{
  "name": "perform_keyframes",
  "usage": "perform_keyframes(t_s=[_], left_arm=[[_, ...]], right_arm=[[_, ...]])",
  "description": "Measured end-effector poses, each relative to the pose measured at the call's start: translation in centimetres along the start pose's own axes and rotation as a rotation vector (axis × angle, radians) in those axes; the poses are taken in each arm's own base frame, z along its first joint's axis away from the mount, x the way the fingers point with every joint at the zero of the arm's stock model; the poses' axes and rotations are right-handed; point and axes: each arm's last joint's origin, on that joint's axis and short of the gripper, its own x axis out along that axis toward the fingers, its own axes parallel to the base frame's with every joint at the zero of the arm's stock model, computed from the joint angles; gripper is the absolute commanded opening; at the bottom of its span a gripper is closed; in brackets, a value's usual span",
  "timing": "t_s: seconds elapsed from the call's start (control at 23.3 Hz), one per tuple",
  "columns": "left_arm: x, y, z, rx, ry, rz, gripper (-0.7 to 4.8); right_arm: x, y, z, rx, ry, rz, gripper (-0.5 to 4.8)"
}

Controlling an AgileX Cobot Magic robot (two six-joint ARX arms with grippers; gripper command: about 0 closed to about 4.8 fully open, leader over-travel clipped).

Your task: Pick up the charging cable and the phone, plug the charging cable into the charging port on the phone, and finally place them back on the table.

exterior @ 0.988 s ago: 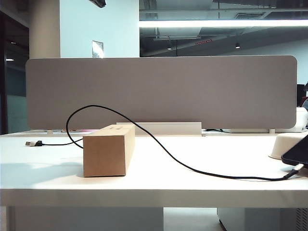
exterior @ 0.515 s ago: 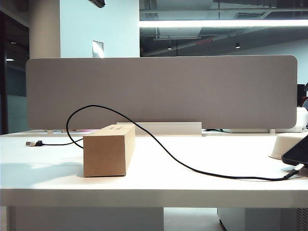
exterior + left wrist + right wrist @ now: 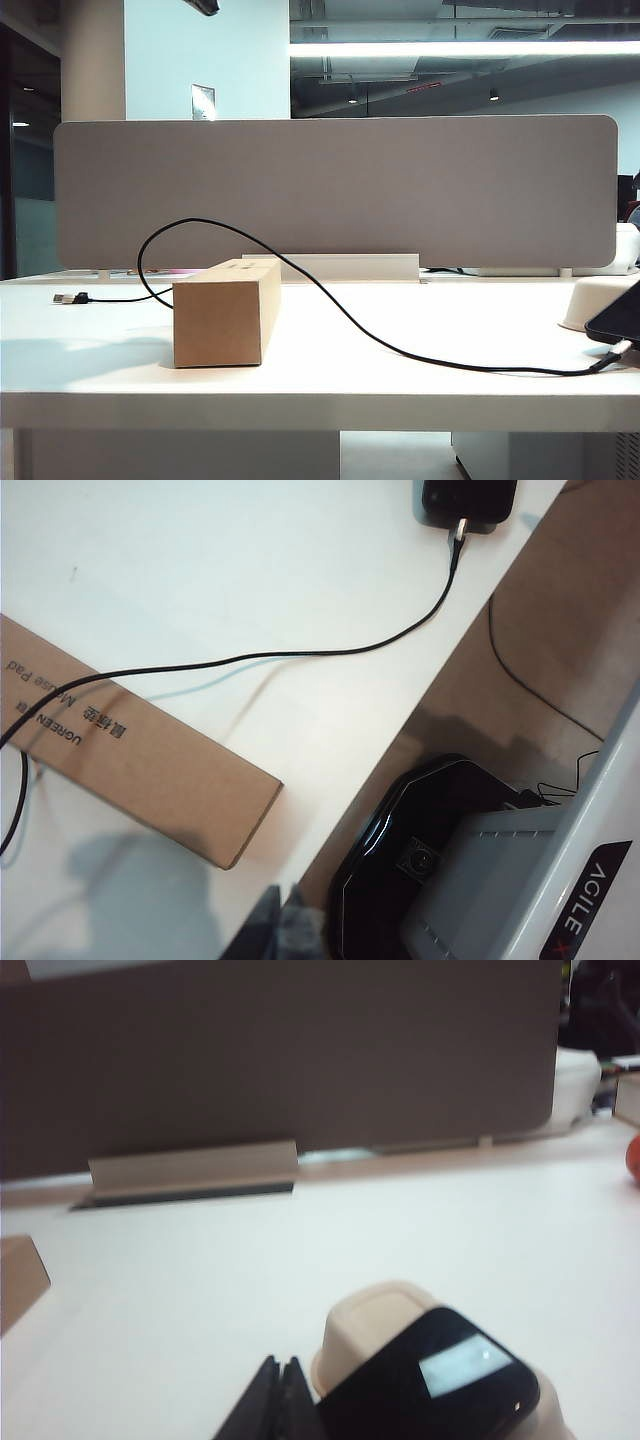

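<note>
Nothing on the table (image 3: 330, 385) has shifted since the earlier frames. Left gripper (image 3: 281, 920) is clenched and empty above the table's near edge; right gripper (image 3: 281, 1397) likewise, low beside the phone (image 3: 425, 1390). Phone: rigid, glossy, likely slippery; grasp its long edges. Charging cable (image 3: 330, 303) appears plugged in, limp and light, draped over the box (image 3: 225, 312); grip near the plug.

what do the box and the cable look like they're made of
Box: probably cardboard, matte brown, sharp folded edges, printed text on one face. Charging cable: thin black cord, likely rubbery plastic sheathing since it holds a loose arch; its plug looks like silver metal.
</note>
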Motion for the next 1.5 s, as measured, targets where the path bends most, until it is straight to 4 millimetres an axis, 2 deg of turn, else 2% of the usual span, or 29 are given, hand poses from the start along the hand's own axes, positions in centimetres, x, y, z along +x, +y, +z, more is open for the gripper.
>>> perform_keyframes(t_s=[0.47, 0.9, 1.03, 1.16, 1.25, 1.29, 1.33, 1.37, 1.46, 1.5], left_arm=[[0.0, 0.1, 0.3, 0.017, -0.035, 0.013, -0.06], [0.0, 0.1, 0.4, -0.002, -0.036, 0.014, -0.05], [-0.1, 0.5, 0.6, 0.062, -0.052, 0.065, -0.05], [-0.7, 1.3, 1.5, 0.097, -0.155, 0.184, -0.05], [-2.6, 1.1, 2.1, 0.137, -0.288, 0.261, -0.05], [-4.8, 0.4, 2.3, 0.172, -0.403, 0.312, -0.05], [-5.7, 0.1, 2.3, 0.183, -0.447, 0.331, -0.05], [-7.7, 0.0, 2.3, 0.188, -0.541, 0.385, -0.05], [-10.1, 0.2, 1.6, 0.176, -0.623, 0.466, -0.05], [-10.6, 0.2, 1.3, 0.167, -0.634, 0.484, -0.05]], right_arm=[[-0.1, -0.3, -1.1, -0.009, 0.111, -0.076, -0.01], [-0.1, -0.3, -1.1, -0.009, 0.113, -0.076, -0.01], [-0.1, -0.3, -1.1, -0.009, 0.113, -0.077, -0.01], [-0.1, -0.3, -1.1, -0.009, 0.113, -0.077, -0.01], [-0.1, -0.3, -1.1, -0.009, 0.113, -0.076, -0.01], [-0.1, -0.3, -1.1, -0.009, 0.113, -0.077, -0.01], [-0.1, -0.3, -1.1, -0.009, 0.113, -0.077, -0.01], [-0.1, -0.3, -1.1, -0.009, 0.113, -0.077, -0.01], [-0.1, -0.3, -1.1, -0.009, 0.113, -0.076, -0.01], [-0.1, -0.3, -1.1, -0.009, 0.113, -0.077, -0.01]])
